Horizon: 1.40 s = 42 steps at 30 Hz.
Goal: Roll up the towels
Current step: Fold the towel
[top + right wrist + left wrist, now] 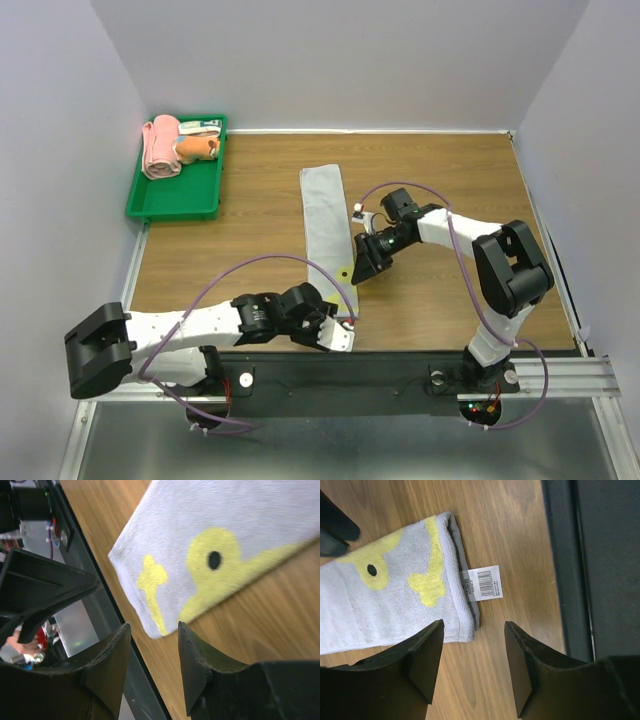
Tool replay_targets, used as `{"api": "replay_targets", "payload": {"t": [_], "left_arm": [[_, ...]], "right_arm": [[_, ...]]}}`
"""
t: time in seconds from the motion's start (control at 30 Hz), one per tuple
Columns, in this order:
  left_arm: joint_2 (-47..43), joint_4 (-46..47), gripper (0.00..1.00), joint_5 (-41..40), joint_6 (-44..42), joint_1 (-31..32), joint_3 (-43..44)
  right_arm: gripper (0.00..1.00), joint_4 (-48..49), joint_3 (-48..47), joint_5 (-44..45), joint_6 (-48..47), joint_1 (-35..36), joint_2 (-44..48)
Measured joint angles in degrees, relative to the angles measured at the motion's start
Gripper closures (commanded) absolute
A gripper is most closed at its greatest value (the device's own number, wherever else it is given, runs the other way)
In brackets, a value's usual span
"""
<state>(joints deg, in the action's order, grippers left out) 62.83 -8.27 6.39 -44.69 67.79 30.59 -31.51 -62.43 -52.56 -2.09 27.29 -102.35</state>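
Top external: green tray of rolled towels

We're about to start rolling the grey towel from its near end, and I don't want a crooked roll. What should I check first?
1. Grey towel lies flat as one straight strip: ok.
2. Left gripper open over the near corner: ok.
3. Right gripper open at the near end: not ok, it is at the right long edge.
4. Barcode tag tucked in: not ok, it sticks out.
5. Either gripper touching the towel: cannot tell.
6. Green tray has bare floor for it: ok.
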Motion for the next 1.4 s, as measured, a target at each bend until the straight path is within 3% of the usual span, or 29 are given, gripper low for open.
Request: {"api": "replay_targets", "payload": {"t": [0.2, 0.43, 0.77, 0.83, 1.4], "left_arm": [[5.1, 4.9, 0.45, -2.3, -0.9, 0.0, -1.0], [9.7, 9.1, 0.6, -3.2, -1.9, 0.0, -2.5], [12.5, 14.2, 0.89, -3.4, -4.6, -0.3, -3.4], [12.5, 14.2, 1.0, -2.9, -4.9, -0.4, -3.4], [4.6, -3.4, 1.0, 7.8, -5.3, -2.4, 1.4]], "right_arm": [[0.52, 0.0, 0.0, 0.0, 0.0, -3.3, 0.0], [0.53, -0.1, 0.0, 0.0, -0.3, -3.7, 0.0], [0.53, -0.7, 0.0, 0.0, -1.0, -3.8, 0.0], [0.53, -0.9, 0.0, 0.0, -1.1, -3.9, -0.1], [0.53, -1.6, 0.0, 0.0, -2.0, -4.3, 0.0]]}}
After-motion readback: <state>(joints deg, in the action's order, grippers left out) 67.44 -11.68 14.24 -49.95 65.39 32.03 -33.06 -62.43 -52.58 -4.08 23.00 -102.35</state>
